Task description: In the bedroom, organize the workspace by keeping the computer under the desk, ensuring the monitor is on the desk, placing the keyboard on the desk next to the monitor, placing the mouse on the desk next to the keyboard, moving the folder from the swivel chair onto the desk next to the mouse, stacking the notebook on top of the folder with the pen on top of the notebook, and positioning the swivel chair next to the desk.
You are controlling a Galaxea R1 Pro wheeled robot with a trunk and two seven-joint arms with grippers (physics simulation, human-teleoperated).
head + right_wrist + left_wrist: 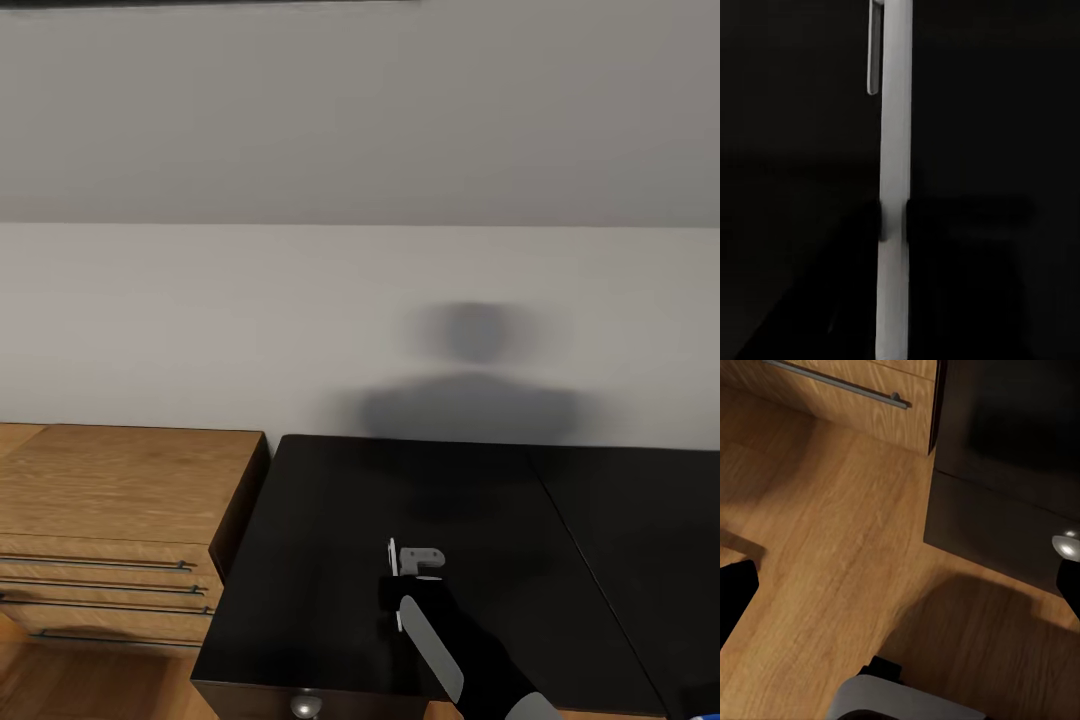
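Over the black desk (330,520), the right gripper (398,585) is closed on the pale pen (894,187), pinched between its fingertips

pen (894,180): stood as a slim pale stick with a clip near one end | gripped at mid-length between two dark fingers (921,225) | backdrop: dark desk (1005,112) surface, details too dim to tell

A light wooden drawer cabinet (110,530) with slim metal handles stands against the pale wall (300,300), apparently on wooden flooring (825,547).
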